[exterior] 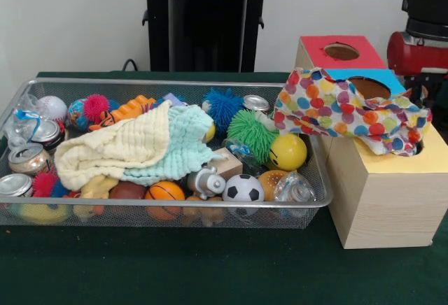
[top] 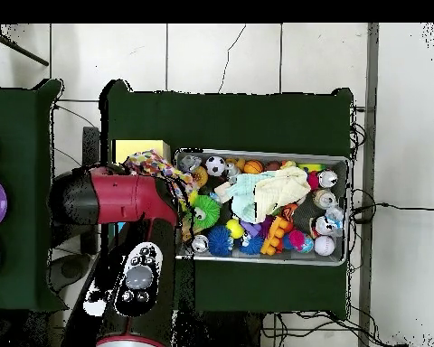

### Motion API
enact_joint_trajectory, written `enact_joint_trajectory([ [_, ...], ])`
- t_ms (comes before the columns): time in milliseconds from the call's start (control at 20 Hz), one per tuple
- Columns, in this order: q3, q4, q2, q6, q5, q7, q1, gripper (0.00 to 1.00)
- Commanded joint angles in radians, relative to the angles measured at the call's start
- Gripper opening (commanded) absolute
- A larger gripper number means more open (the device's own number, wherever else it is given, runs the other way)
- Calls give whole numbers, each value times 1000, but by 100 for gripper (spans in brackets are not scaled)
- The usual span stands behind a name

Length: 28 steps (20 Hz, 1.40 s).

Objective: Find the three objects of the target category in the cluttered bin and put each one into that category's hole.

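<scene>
A white cloth with coloured polka dots [exterior: 336,109] lies spread over the blue-topped box [exterior: 374,77] and the yellow-topped box [exterior: 413,161]. Its right end is bunched at the yellow top's hole [exterior: 418,148], which it mostly hides. From overhead the cloth [top: 150,164] sits beside the yellow top [top: 132,149]. The silver wire basket [exterior: 175,82] stands to the left, full of toys, and no other dotted cloth shows in it. The red arm [top: 121,199] reaches over the boxes. Its dark gripper end [top: 179,201] hangs by the cloth's right end and touches nothing I can see.
A red-topped box [exterior: 339,52] stands behind the blue one. The basket holds a cream cloth [exterior: 115,147], a mint cloth [exterior: 182,140], balls, cans and spiky toys. A red arm link [exterior: 418,53] sits at the right, behind the boxes. Green cloth covers the table [exterior: 175,263].
</scene>
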Motion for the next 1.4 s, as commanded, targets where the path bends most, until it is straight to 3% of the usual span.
enact_joint_trajectory([
  [50,-9,-45,118,-104,33,264,-14,0],
  [250,-11,-51,171,-194,23,270,-14,0],
  [950,-110,-86,264,-231,62,290,43,0],
  [1150,-141,-76,264,-172,84,302,68,0],
  [1400,-129,-67,245,-117,79,246,50,0],
])
